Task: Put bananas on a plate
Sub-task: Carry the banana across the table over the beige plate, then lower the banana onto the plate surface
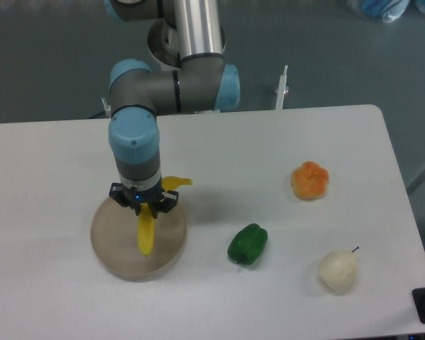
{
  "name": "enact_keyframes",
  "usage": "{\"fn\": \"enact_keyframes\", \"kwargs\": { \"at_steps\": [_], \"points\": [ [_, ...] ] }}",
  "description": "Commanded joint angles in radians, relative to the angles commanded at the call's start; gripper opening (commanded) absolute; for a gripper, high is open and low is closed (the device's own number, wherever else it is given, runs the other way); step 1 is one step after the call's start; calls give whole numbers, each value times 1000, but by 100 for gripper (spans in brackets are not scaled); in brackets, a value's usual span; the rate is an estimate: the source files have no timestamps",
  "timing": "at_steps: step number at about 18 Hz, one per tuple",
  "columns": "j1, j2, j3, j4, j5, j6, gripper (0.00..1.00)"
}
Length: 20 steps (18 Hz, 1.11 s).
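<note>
White tabletop (71, 156): the gripper (144, 207), closed on the bananas (147, 234), hangs them over the plate (106, 248). Light, stiff and smooth-skinned, they look best pinched near the joined stem, where it now holds.

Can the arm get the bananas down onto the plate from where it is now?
Probably yes: the tool holds the bananas directly over the plate, whose surface looks bare, with nothing in between.
</note>
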Motion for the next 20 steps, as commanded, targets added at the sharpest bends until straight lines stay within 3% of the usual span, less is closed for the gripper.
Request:
{"fn": "enact_keyframes", "kwargs": {
  "at_steps": [8,20],
  "points": [
    [-32,-58,1,68,0,-11,26],
    [-66,-71,-14,69,3,-15,26]
  ]
}}
